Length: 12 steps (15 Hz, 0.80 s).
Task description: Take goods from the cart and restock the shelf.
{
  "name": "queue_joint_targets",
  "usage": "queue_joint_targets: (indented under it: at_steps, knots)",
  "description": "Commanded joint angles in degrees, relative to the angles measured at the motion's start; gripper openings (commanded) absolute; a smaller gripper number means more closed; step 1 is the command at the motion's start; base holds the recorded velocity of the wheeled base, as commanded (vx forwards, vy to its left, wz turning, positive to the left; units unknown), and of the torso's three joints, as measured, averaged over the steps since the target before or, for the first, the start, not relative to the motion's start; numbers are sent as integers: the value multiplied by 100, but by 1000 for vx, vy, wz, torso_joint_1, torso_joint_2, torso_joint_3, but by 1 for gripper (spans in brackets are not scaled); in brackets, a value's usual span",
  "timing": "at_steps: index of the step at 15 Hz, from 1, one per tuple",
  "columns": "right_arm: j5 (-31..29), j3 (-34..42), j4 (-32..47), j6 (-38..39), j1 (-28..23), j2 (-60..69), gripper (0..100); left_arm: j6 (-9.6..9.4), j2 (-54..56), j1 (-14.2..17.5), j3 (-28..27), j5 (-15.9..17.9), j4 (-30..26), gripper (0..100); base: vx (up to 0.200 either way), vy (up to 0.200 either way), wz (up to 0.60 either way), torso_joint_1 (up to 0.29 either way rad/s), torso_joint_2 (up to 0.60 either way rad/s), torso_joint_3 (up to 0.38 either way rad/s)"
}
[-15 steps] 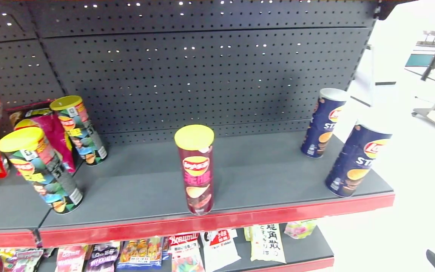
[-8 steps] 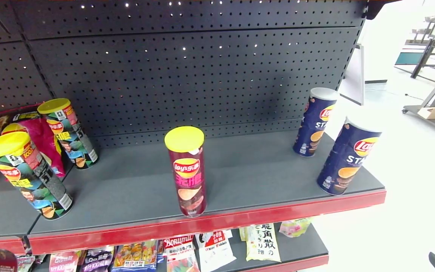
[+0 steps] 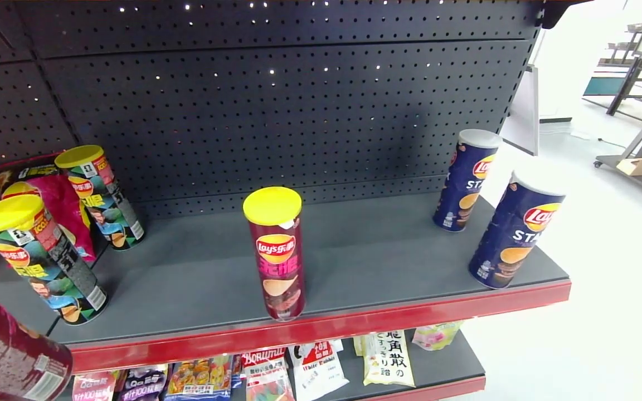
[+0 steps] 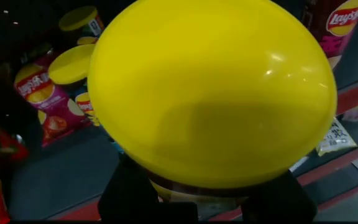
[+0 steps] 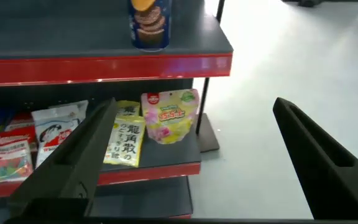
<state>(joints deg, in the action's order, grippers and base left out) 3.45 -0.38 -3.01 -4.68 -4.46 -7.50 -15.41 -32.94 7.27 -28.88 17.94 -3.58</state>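
- Five tall crisp cans stand upright on the dark grey metal shelf (image 3: 382, 262) with the red front lip. Two teal-patterned yellow-lidded cans (image 3: 48, 262) are at its left, one standing maroon can (image 3: 279, 256) with a yellow lid is at the front middle, and two navy-blue pale-lidded cans (image 3: 513, 234) are at its right.
- You can read this layout as sorted by kind, each sort in its own place with labels facing out. I judge that the bare deck behind and beside the standing maroon can is where its match belongs.
- Your left gripper (image 4: 201, 202) has its jaws closed on the held maroon cardboard can (image 3: 9, 356). A dark finger (image 4: 132, 199) flanks the tube on each side, just behind the round yellow plastic lid (image 4: 210, 87).
- Gripping towards the lid end seems meant to leave the base free, so you could set it down flat without the fingers meeting the deck.
- From the head camera, the held maroon cardboard can lies tilted at the robot's left. It is low and in front of the red lip, not yet over the shelf, and well apart from the standing maroon can.
- Your right gripper (image 5: 197, 168) is spread wide with nothing between its jaws. It hangs low on the robot's right, facing the lower shelf (image 5: 179, 154) of snack packets.
- Mind the teal-patterned yellow-lidded cans, which stand nearest the held one; a tilted tube swung in could clip the front one.
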Motion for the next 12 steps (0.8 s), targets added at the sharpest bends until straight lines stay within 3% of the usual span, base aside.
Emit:
queue_joint_targets:
  at_steps: [1, 3, 4, 5, 7, 12]
  knots:
    - [323, 38, 20, 11, 7, 205, 100, 29, -424, 3, -4, 218, 7, 0, 0, 0, 0, 0, 0, 0]
    - [455, 38, 29, 37, 51, 196, 100, 117, -547, 3, -21, 341, 7, 0, 0, 0, 0, 0, 0, 0]
    - [244, 38, 46, 46, 174, 266, 100, 390, -872, 3, -65, 359, 165, 0, 0, 0, 0, 0, 0, 0]
    - [42, 38, 46, 73, 165, 293, 100, 486, -1039, 3, -56, 359, 323, 0, 0, 0, 0, 0, 0, 0]
    - [-204, 38, 81, 143, 174, 293, 100, 530, -1391, -32, -30, 394, 719, 0, 0, 0, 0, 0, 0, 0]
    - [-301, 38, 319, 424, 464, 750, 100, 539, -1505, -674, -56, 473, 1114, 0, 0, 0, 0, 0, 0, 0]
